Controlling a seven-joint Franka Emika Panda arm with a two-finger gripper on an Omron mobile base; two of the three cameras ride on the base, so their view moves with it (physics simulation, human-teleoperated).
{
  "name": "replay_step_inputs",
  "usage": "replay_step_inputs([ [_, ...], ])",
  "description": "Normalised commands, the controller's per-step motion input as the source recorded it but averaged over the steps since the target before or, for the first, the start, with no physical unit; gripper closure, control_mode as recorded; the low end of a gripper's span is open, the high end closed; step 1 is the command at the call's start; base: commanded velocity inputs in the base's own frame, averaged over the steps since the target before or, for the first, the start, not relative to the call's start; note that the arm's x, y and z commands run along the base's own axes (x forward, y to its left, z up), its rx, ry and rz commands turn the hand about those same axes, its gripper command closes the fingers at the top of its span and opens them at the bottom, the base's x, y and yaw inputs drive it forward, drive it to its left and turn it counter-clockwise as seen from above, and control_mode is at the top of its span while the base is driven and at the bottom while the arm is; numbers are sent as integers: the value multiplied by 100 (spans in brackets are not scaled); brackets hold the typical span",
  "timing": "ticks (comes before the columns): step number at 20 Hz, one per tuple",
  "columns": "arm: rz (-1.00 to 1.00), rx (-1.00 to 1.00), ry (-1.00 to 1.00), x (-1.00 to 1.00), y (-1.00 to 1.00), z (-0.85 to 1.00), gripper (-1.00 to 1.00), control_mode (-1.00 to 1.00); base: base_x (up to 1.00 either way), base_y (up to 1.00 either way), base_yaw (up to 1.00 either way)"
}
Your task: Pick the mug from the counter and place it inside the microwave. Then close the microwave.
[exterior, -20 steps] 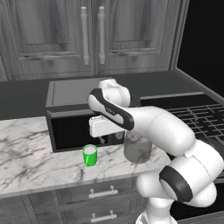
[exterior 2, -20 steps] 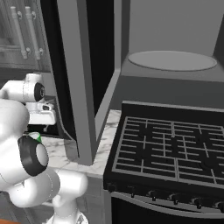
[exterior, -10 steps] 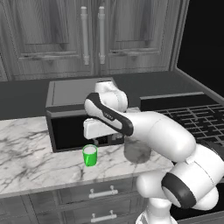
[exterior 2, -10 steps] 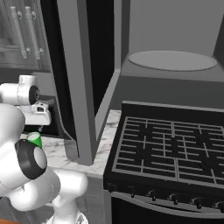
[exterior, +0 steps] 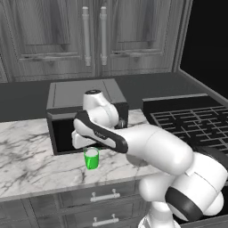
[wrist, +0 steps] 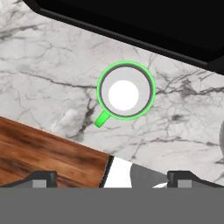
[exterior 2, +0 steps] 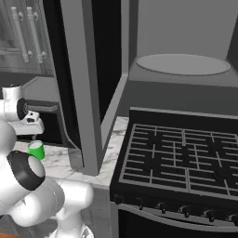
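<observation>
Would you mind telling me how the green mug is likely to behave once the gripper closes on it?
The mug looks rigid and smooth, so it should keep its shape but might slip a little. It stands upright and empty on the counter, so it is probably light. Its side handle may snag or turn it if caught.

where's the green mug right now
The mug stands upright on the counter, just in front of the closed microwave, directly below the gripper.
</observation>
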Motion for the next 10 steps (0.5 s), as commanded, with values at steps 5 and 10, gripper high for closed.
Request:
replay_step_inputs([
  [5,0,2,-11,13,3,-44,-100,-100,0,0,0],
  [10,0,0,-5,0,23,-9,-100,-100,0,0,0],
])
